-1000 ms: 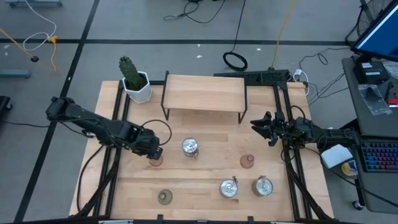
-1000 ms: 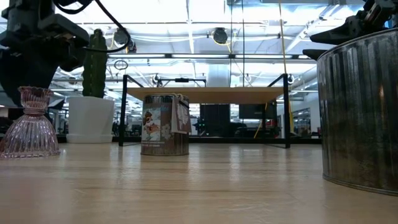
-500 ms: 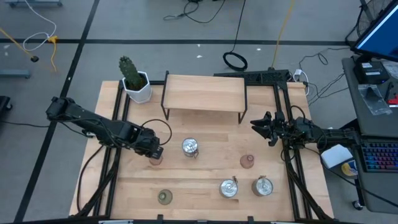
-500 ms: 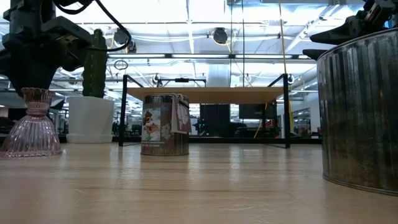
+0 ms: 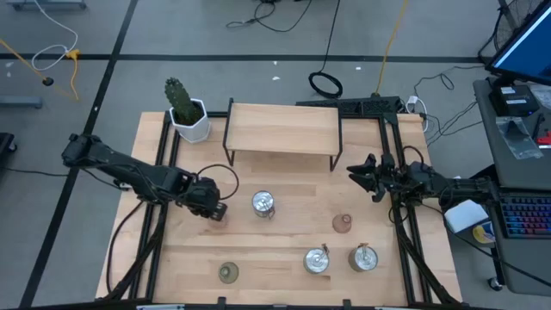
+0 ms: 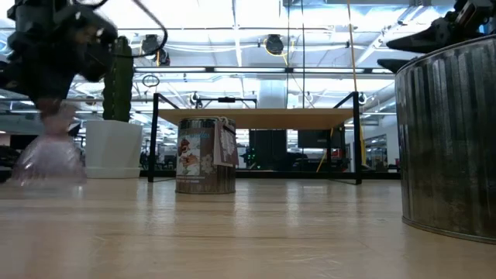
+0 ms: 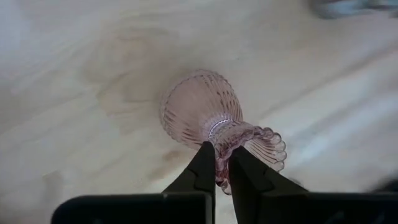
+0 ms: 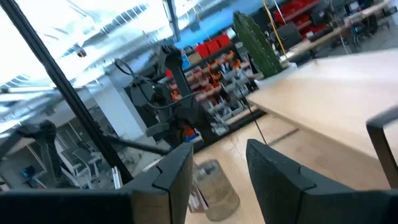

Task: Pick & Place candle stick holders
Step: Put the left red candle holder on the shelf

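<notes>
My left gripper (image 7: 222,163) clamped on pink holder (image 7: 208,112) rim, table's left-middle, just lifting. Right gripper (image 5: 372,179) waited half-open, empty, at right edge. Next, likely: carry, keep upright.

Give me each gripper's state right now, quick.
Left gripper: shut on the pink glass holder, at its flared rim.
Right gripper: open, holding nothing.
</notes>
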Motion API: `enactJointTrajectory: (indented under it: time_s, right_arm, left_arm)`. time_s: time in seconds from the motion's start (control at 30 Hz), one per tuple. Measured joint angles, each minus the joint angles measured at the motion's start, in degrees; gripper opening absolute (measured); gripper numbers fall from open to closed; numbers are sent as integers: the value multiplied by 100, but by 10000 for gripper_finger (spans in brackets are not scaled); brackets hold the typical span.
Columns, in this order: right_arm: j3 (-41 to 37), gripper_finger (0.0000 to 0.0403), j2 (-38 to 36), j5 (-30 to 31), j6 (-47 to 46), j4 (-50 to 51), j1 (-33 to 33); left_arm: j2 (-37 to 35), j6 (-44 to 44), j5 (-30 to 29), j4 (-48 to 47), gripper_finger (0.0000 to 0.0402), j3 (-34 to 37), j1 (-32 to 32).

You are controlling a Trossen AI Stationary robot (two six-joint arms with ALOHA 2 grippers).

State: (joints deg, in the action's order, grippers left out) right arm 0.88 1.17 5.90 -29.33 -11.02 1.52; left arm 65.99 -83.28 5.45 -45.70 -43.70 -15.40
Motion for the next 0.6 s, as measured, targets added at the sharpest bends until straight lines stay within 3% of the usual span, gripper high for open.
enactJointTrajectory:
  time_s: [0.17,0.3,0.6]
  right_arm:
    - [26,144,70,-25,178,-622,-2]
    - [376,144,413,-292,522,-548,-9]
    - [1791,131,2348,-709,1684,-415,-19]
  left_arm:
    - [-478,2,-148,1003,18,-2,1]
    - [-803,25,-404,1804,18,-90,1]
    - [-661,745,-967,1844,18,-1360,1]
